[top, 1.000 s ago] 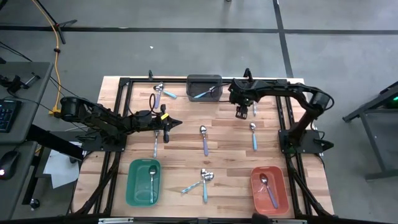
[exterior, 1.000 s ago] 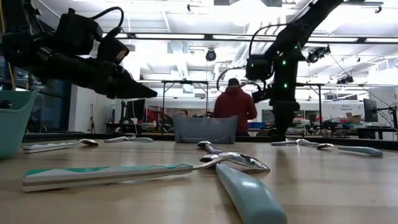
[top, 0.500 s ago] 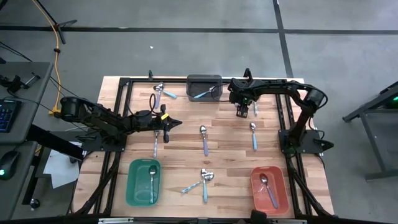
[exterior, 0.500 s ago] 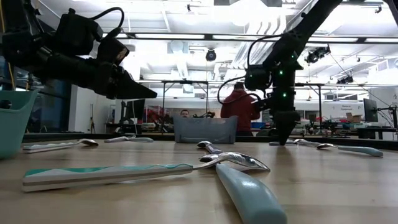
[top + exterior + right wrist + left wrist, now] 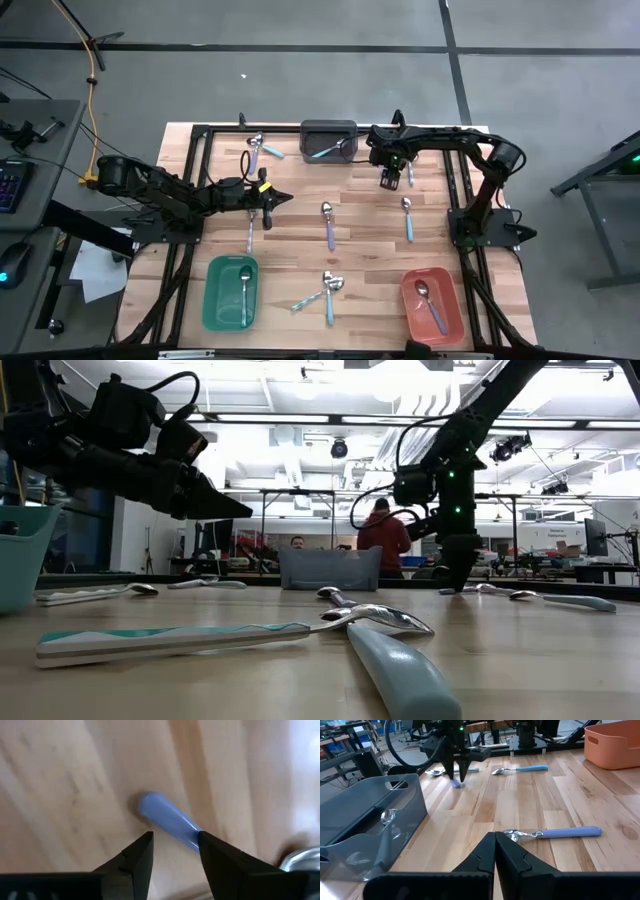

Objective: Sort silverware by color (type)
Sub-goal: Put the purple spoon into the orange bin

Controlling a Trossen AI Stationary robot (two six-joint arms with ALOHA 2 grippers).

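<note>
Small spoons with coloured handles lie scattered on the wooden table. My right gripper (image 5: pixel 386 182) is open and low over the far right part of the table. Its fingers stand on either side of the handle end (image 5: pixel 162 817) of a periwinkle-handled spoon (image 5: pixel 408 176) that lies flat. My left gripper (image 5: pixel 286 197) is shut and hovers above the table's middle left, empty. A purple-handled spoon (image 5: pixel 555 833) lies just ahead of it. The grey bin (image 5: pixel 328 140), green bin (image 5: pixel 231 292) and orange bin (image 5: pixel 433 303) each hold one spoon. My right gripper (image 5: pixel 175 850) comes from above, pointing down, with its open fingers across the spoon's handle near its free end (image 5: pixel 170 822). The handle runs under one finger (image 5: pixel 215 855); whether that finger touches it I cannot tell. The spoon lies flat on the table.
Loose spoons lie at the far left (image 5: pixel 256 150), left of centre (image 5: pixel 250 230), in the centre (image 5: pixel 328 225), on the right (image 5: pixel 407 218) and crossed near the front (image 5: pixel 325 293). The bins stand at the far middle, near left and near right. A person shows in the room behind.
My right gripper has come down toward the table and settled over the periwinkle spoon's handle by the far right side. The left arm and the spoons have stayed put.
</note>
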